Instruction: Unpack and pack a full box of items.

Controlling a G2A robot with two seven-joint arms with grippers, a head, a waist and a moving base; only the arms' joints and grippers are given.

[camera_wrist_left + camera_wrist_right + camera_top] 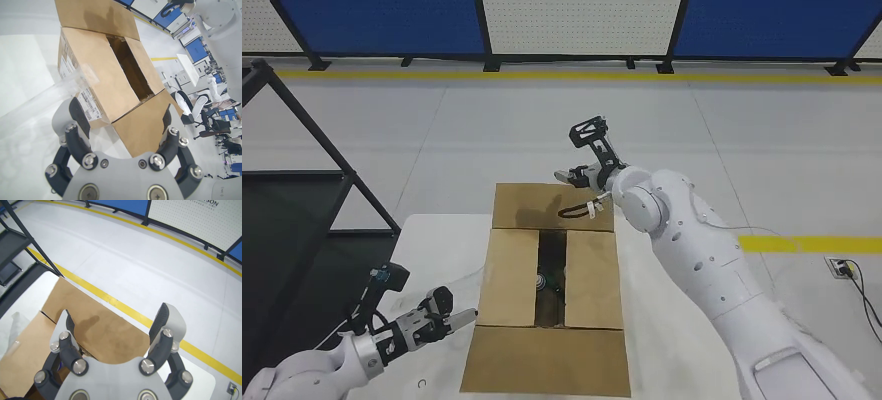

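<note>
Got the box (507, 290) centred on the table (437, 260), side flaps nearly shut w/ a dark slot (552, 275) btwn them running near-to-far. Seeing right gripper (115, 308) spread wide, empty, over the far flap (532, 205), so nearest the slot. Left gripper (122, 103) also spread, empty, low by near-left corner. Prob calls for right arm drawing back toward slot.

- Box (510, 278), ahead of the left gripper (122, 105): is showing matt brown cardboard, corrugated at the cut edges.
- Labels (90, 106) on its side: are looking like white printed paper.
- Film (47, 98), near that gripper: is appearing as clear, glossy plastic.
- Right gripper (115, 308): pads (157, 321) are showing black ribbed rubber; screws (79, 365) are gleaming as smooth metal.
</note>
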